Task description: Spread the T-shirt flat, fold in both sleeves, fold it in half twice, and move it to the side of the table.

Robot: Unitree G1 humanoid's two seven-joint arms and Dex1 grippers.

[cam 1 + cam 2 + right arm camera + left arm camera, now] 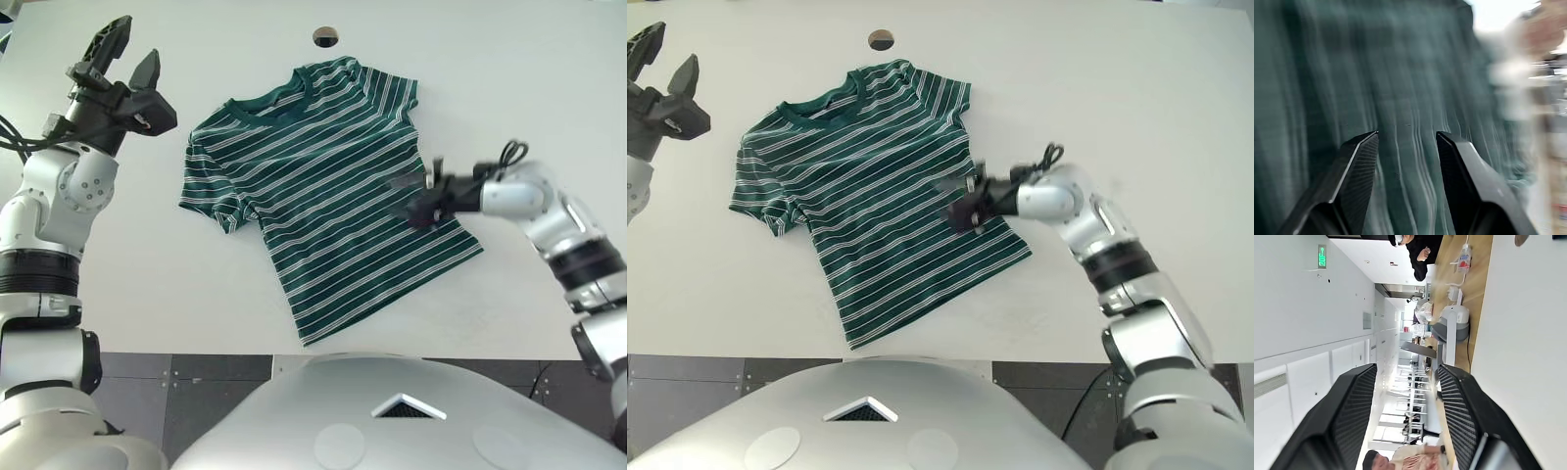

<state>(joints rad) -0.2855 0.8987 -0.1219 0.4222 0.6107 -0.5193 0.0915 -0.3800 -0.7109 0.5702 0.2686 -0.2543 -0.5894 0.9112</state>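
A dark green T-shirt [313, 181] with white stripes lies spread on the white table [529, 88], collar toward the far side, its right sleeve spread outward. My right gripper [409, 201] hovers low over the shirt's right edge, open, nothing between its fingers [1359, 166]; striped cloth [1400, 73] lies just beyond them. My left gripper [125, 61] is raised above the table's left part, apart from the shirt, open and empty, its fingers [1352, 416] pointing out at the room.
A small round hole [325, 37] sits in the tabletop just beyond the collar. Bare table surface lies to the right of the shirt and to its left. The table's near edge [176, 354] runs just below the hem.
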